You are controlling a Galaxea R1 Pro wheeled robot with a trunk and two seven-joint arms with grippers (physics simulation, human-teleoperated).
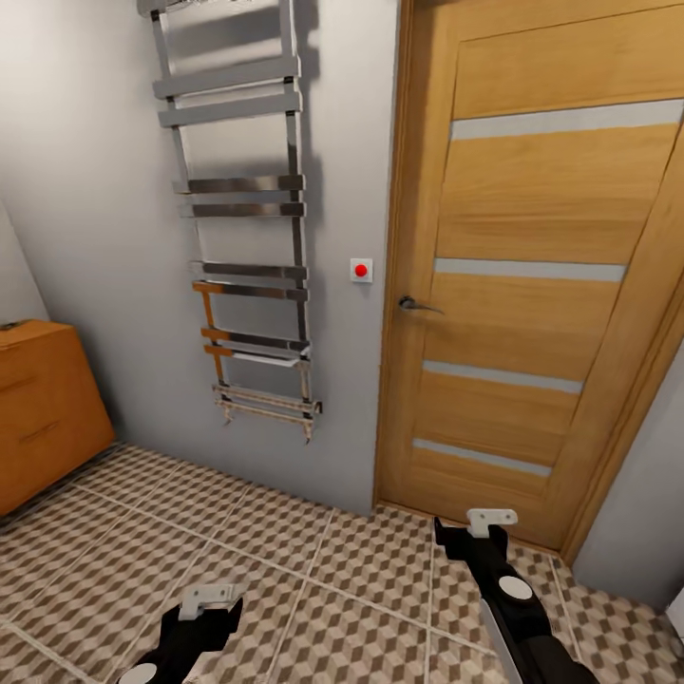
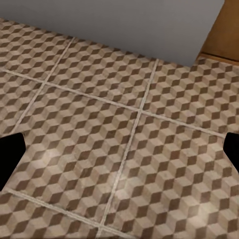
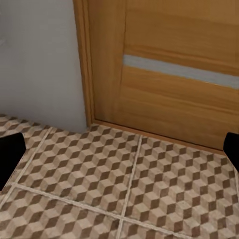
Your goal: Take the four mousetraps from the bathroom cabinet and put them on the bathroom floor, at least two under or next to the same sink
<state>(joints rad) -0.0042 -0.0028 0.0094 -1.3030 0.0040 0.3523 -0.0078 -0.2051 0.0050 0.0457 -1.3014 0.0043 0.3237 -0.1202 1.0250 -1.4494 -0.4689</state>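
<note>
The cabinet (image 1: 43, 413) stands at far left against the wall; both grippers, left (image 1: 211, 600) and right (image 1: 491, 519), hover low over the cube-patterned floor (image 1: 313, 579); wrist views show fingers spread wide, holding nothing; a wooden door (image 1: 532, 285) faces ahead.

Cut-off edges and partly seen parts in the bathroom

The cabinet (image 1: 43, 408) is cropped by the head view's left edge, so only its right end and part of two drawer fronts show. The towel rail (image 1: 242, 209) and the door (image 1: 541, 266) run past the top edge. Both arms leave the bottom edge. In each wrist view only dark fingertips (image 2: 9, 157) (image 3: 10, 154) poke in at the sides, so the pincers' gape cannot be judged.
</note>
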